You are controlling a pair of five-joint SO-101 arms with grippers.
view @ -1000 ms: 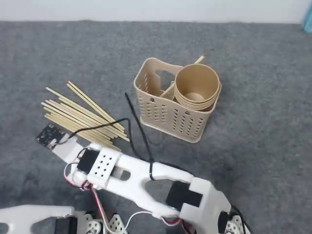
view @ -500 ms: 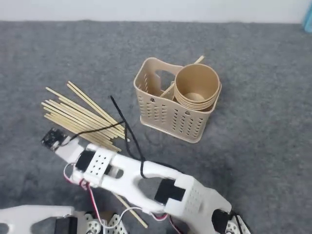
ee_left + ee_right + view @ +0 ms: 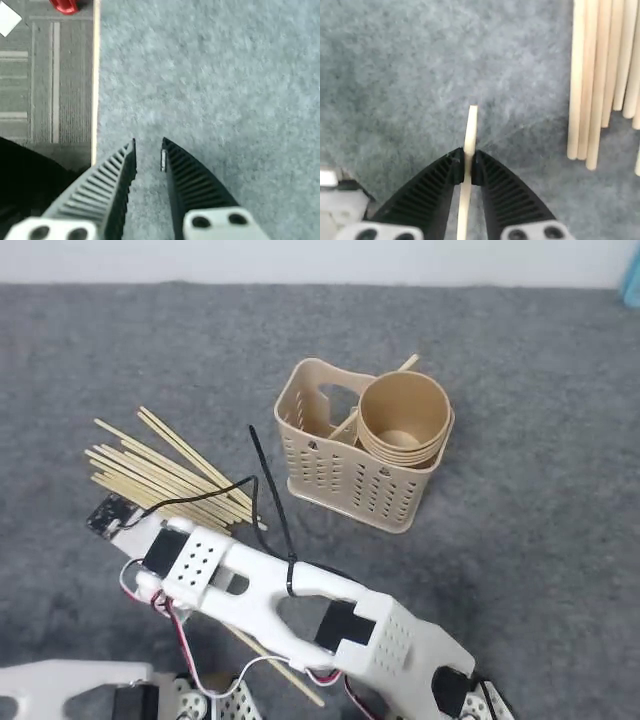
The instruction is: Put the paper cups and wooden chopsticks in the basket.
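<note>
Basket: a beige perforated basket (image 3: 340,480) stands upright about mid-carpet, toward the far edge of the grey carpet (image 3: 520,570).
Paper cups: a nested stack of brown paper cups (image 3: 405,425) sits in the basket's right compartment, mouths up.
Chopstick in basket: one wooden chopstick (image 3: 408,363) leans inside the basket, its tip poking out behind the cups.
Loose chopsticks: a fanned pile of wooden chopsticks (image 3: 160,470) lies on the carpet left of the basket, well apart from it.
Right gripper: the right gripper (image 3: 466,157) is clamped on a single chopstick (image 3: 469,130), whose short end juts past the tips (the long end runs back under the arm toward the near edge). It is held beside the pile, apart from it.
Left gripper: the left gripper (image 3: 148,145) hangs over bare carpet by the carpet's side edge, jaws a narrow gap apart with nothing between them.
Cable: a black cable (image 3: 270,490) arcs up from the right arm.
</note>
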